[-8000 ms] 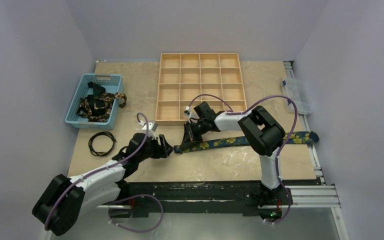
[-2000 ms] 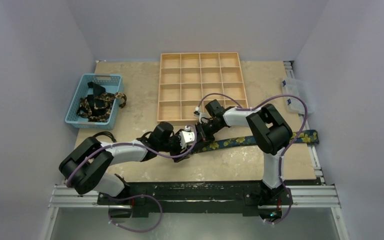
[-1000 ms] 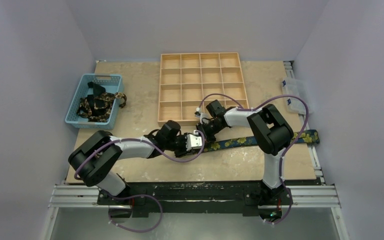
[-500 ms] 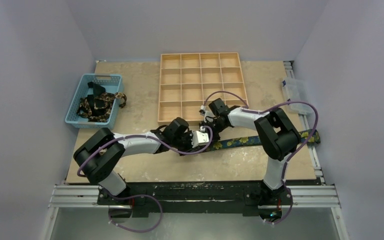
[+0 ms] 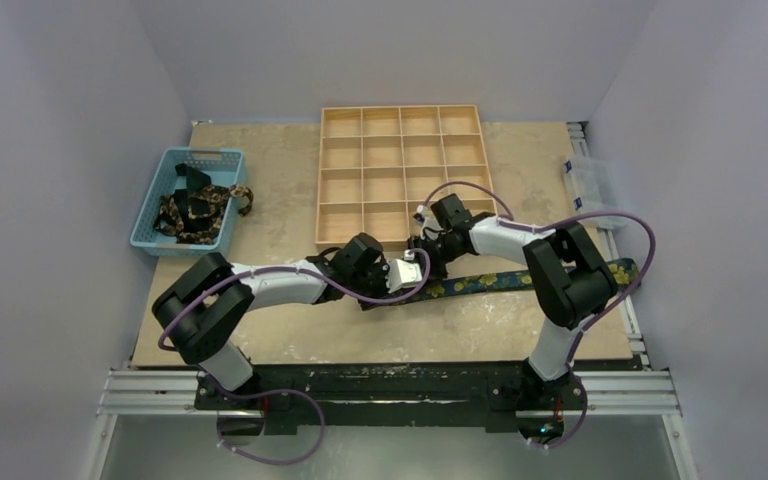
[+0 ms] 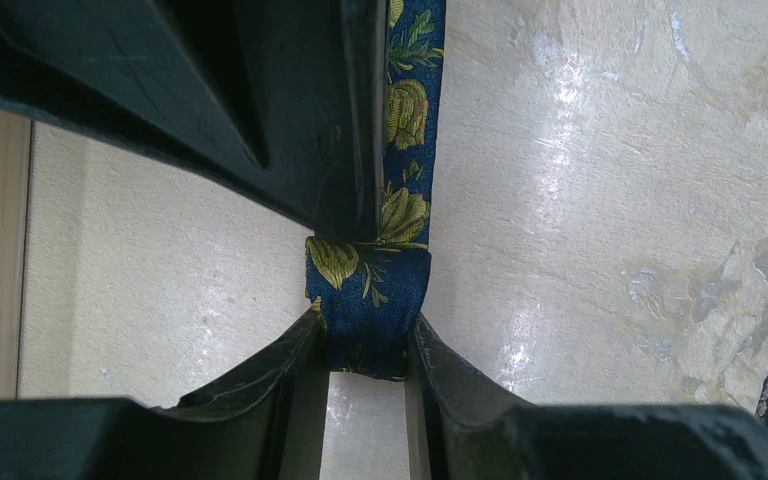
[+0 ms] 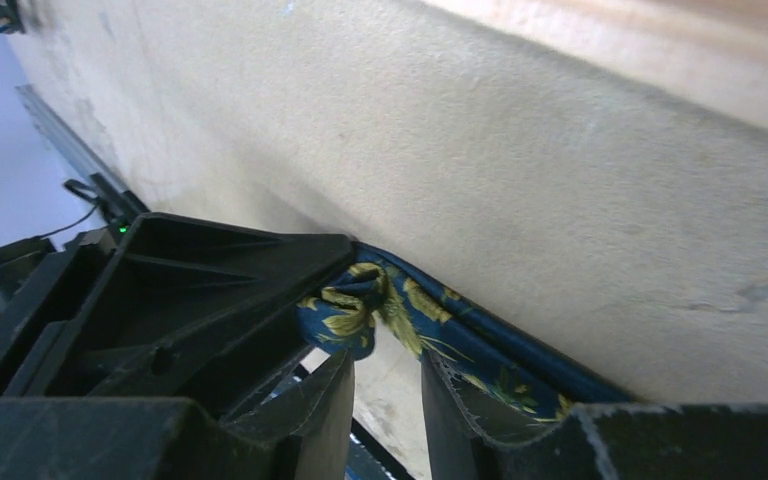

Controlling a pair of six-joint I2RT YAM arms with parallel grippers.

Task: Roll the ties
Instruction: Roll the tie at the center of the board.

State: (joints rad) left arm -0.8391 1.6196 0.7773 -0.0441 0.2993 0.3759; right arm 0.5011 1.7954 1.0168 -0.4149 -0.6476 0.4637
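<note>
1. Filling most of the overhead view, the beige table (image 5: 280,180) carries everything else.
2. The wooden tray (image 5: 319,190), a four-by-four grid of compartments, lies at the far middle of the table.
3. The left arm (image 5: 270,283) reaches rightward from its base, and the right arm (image 5: 505,238) bends back leftward. Their wrists meet just in front of the tray's near edge.
4. The blue basket (image 5: 200,154) sits at the table's left side, well apart from the tray.
5. The tie (image 5: 500,279), navy with yellow flowers, lies flat on the table in front of the tray. It runs from the two grippers out to the table's right edge. Its left end is folded over on itself into a short first turn.
6. Other ties (image 5: 195,210), dark with gold print, lie heaped in the basket.
7. A clear box (image 5: 592,185) sits at the right edge of the table.
8. The left gripper (image 6: 365,340) has its fingers closed in on the tie's folded end. One fingertip presses each side of the fold, pinching it just above the table.
9. The right gripper (image 7: 387,370) has its fingers slightly parted, with nothing gripped between them. The tie's fold lies just beyond its fingertips, close beside the left gripper's finger. Whether the tips touch the fabric cannot be told.
</note>
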